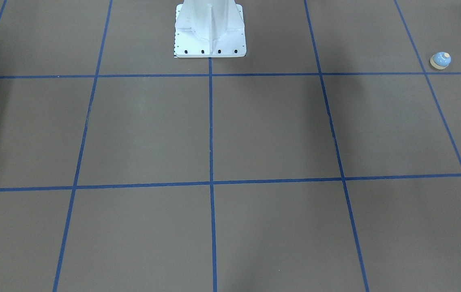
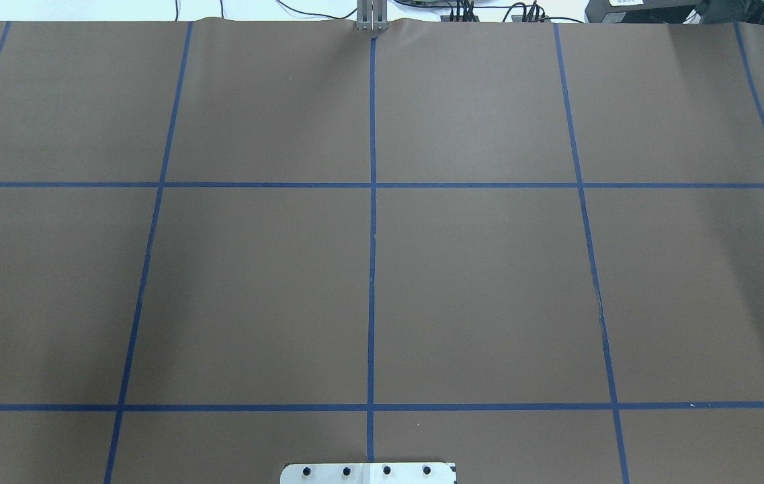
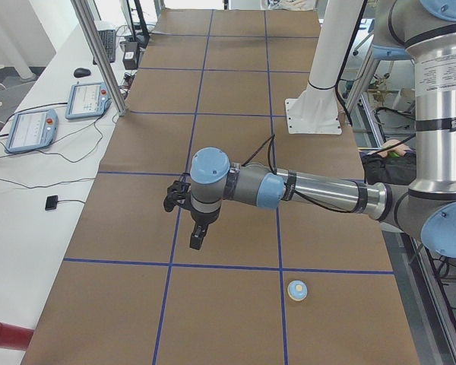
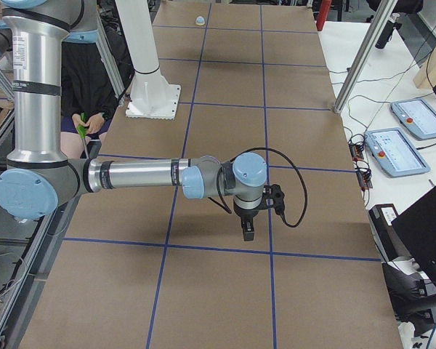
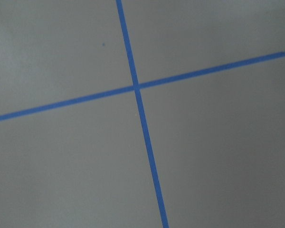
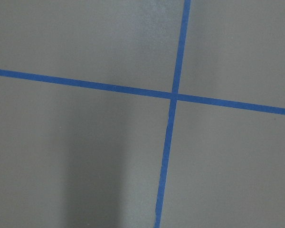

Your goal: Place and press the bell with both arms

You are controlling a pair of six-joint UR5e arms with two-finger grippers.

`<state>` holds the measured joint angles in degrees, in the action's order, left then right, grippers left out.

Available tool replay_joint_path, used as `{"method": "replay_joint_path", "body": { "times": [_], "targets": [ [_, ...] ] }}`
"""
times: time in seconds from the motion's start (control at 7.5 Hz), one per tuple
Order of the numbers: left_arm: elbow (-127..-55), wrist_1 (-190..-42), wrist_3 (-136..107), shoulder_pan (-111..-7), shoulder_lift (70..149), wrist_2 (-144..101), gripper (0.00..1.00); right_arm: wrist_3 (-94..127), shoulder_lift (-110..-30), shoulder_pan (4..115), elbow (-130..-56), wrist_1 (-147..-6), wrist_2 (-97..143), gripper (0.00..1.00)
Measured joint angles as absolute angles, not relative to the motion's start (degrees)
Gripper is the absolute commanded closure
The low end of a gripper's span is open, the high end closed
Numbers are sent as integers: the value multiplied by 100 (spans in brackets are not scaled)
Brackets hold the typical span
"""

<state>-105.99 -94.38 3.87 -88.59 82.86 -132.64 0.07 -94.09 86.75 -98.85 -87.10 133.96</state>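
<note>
The small light-blue bell point(image 1: 440, 60) with a cream button stands upright on the brown table, far out on the robot's left side. It also shows in the exterior left view point(image 3: 297, 290) and, tiny, in the exterior right view point(image 4: 200, 20). My left gripper point(image 3: 196, 242) hangs fingers down above the table, well away from the bell, further out from the robot. My right gripper point(image 4: 247, 233) hangs fingers down over the table's other half. Neither shows in the overhead, front or wrist views, so I cannot tell whether they are open or shut.
The white pedestal point(image 1: 210, 30) stands at the robot's edge of the table. Blue tape lines point(image 2: 372, 235) grid the brown cover. Teach pendants point(image 3: 30, 129) lie on the side bench beyond metal posts point(image 3: 99, 53). A seated person point(image 4: 94, 87) is beside the robot.
</note>
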Motion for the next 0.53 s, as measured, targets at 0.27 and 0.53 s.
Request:
{"method": "replay_joint_path", "body": {
  "times": [0.27, 0.53],
  "targets": [
    [-10624, -9451, 376, -8850, 8316, -13291, 0, 341, -9405, 8652, -10110, -8706, 13395, 0],
    [-10707, -9456, 360, -8663, 8332, -13310, 0, 654, -9406, 8538, -10431, -8700, 13434, 0]
  ]
}}
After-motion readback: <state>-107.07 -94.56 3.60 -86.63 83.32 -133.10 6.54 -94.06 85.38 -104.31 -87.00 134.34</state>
